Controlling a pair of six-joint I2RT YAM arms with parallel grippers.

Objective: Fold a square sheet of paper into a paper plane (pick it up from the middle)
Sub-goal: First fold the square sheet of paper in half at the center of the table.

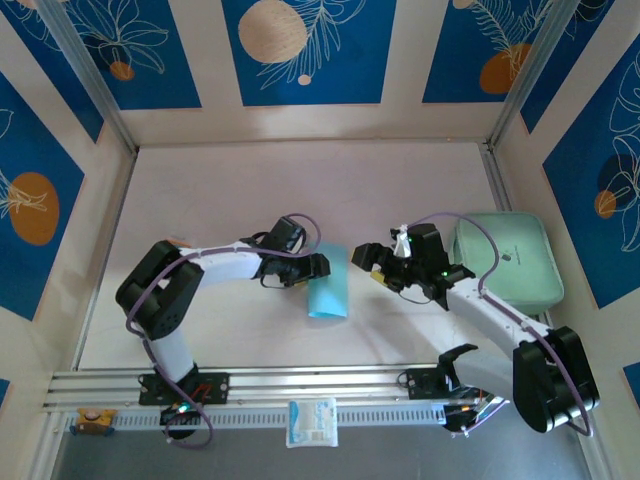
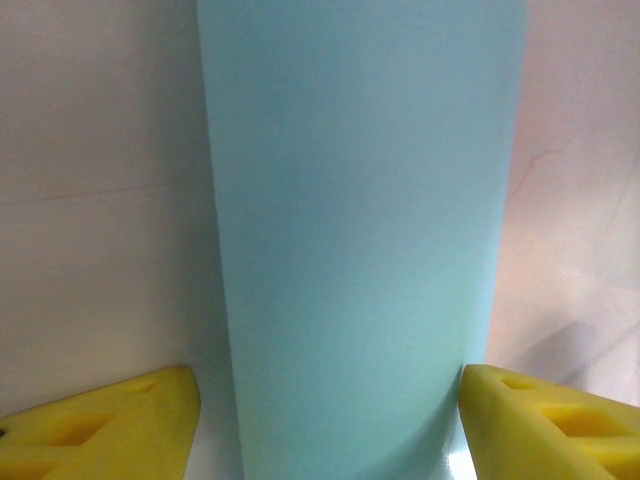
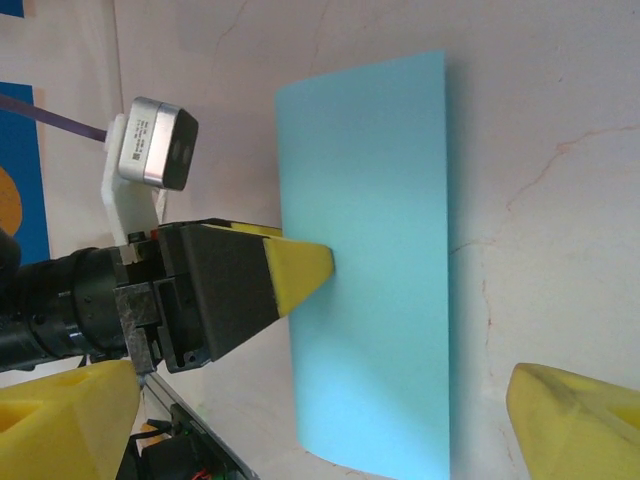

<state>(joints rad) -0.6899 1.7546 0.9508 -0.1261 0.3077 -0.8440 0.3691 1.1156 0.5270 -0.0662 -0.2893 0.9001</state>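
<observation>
The square sheet of paper lies on the white table as a narrow light blue rectangle, and its near end bulges upward. My left gripper is at the sheet's left edge. In the left wrist view the paper runs up between my two yellow fingertips, which stand wide apart on either side of it, so the left gripper is open. My right gripper hovers just right of the sheet, open and holding nothing. In the right wrist view a left fingertip rests at the edge of the paper.
A mint-green tray sits on the table at the right, behind the right arm. A small white packet lies on the front rail between the arm bases. Blue patterned walls enclose the table on three sides.
</observation>
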